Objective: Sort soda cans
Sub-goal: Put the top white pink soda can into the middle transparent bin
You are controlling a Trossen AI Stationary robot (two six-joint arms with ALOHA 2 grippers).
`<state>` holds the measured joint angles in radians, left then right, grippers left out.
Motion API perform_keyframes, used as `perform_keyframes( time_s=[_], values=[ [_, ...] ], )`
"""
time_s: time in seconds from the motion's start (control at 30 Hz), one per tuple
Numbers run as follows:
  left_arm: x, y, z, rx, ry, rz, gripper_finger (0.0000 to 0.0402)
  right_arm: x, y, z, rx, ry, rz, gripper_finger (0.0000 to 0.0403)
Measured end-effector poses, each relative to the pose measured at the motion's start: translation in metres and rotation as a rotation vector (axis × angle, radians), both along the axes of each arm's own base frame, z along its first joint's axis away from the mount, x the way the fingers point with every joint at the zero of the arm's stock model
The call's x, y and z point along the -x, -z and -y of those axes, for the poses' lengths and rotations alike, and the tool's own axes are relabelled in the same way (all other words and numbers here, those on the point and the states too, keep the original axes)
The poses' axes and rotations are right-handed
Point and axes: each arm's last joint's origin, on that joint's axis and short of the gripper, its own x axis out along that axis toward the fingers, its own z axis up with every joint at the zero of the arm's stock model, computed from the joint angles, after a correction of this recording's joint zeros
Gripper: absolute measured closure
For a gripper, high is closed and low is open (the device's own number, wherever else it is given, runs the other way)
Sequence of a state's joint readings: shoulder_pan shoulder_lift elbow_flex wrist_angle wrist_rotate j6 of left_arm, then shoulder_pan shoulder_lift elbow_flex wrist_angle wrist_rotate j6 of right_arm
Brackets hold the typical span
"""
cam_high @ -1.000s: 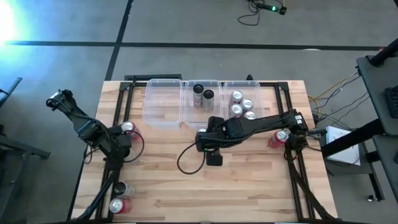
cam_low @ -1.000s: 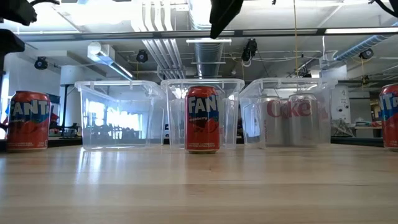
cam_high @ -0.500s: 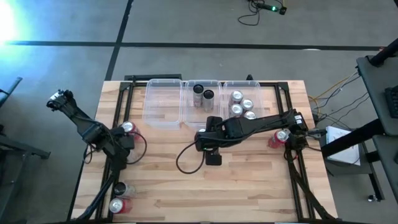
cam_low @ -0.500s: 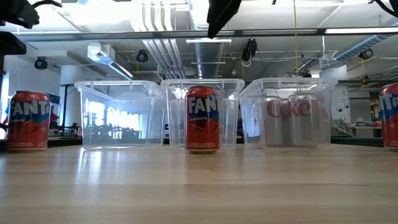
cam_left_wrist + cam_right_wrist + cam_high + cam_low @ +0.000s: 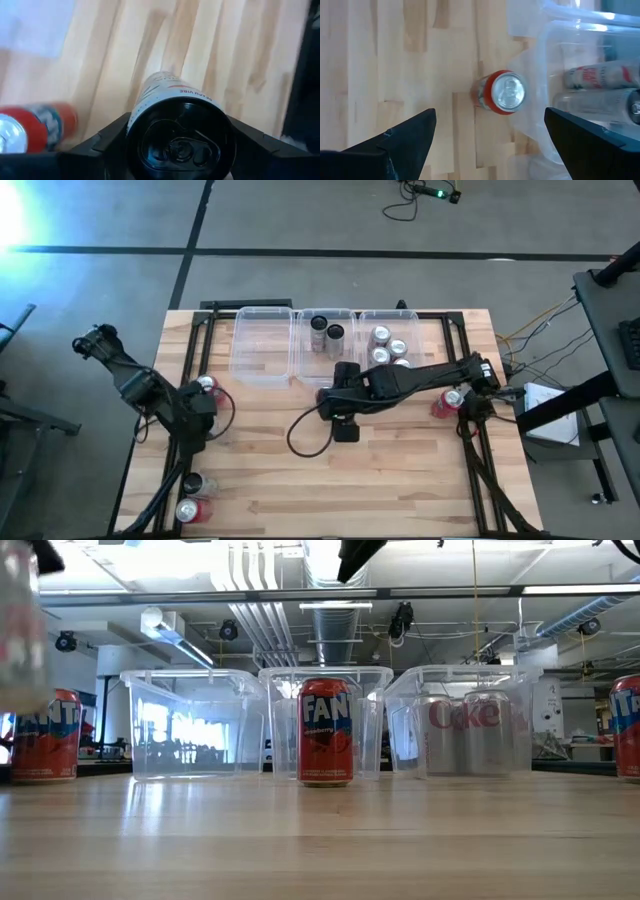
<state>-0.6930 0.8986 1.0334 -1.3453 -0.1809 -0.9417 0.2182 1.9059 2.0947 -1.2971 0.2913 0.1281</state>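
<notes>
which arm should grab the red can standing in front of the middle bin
The right. Its open right gripper hangs directly above that red can, while the left gripper is off at the table's left side, already shut on a silver can.

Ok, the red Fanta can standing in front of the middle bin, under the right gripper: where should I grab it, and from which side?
Grip the red can around its cylindrical wall, coming straight down from above. It stands upright, silver top up, and the right gripper is already overhead with its fingers open either side. The middle bin sits close behind it, so close the fingers along the bin's front, not toward it.
</notes>
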Motion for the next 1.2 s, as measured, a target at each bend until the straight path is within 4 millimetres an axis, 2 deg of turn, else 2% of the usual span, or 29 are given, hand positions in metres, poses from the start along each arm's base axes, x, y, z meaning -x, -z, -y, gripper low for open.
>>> perform_keyframes(
  time_s=[0.17,0.4,0.7,0.93,1.2],
  values=[
    [-0.005,-0.032,0.001,-0.024,0.016,0.129,0.0164,0.006,-0.002,-0.005,0.001,-0.017,-0.001,0.0035],
    [-0.013,-0.076,0.003,-0.121,0.07,0.314,0.0164,0.01,0.01,-0.015,0.002,-0.018,-0.045,0.0035],
    [-0.039,-0.102,-0.008,-0.309,0.057,0.413,0.0164,0.016,0.026,-0.03,-0.003,-0.011,-0.09,0.0035],
    [-0.073,-0.099,-0.04,-0.417,0.099,0.332,0.0164,0.026,0.022,-0.042,-0.019,-0.007,-0.079,0.0035],
    [-0.121,-0.1,-0.104,-0.432,0.078,0.351,0.0164,0.051,0.027,-0.047,-0.039,0.05,-0.096,0.0035]
  ],
)
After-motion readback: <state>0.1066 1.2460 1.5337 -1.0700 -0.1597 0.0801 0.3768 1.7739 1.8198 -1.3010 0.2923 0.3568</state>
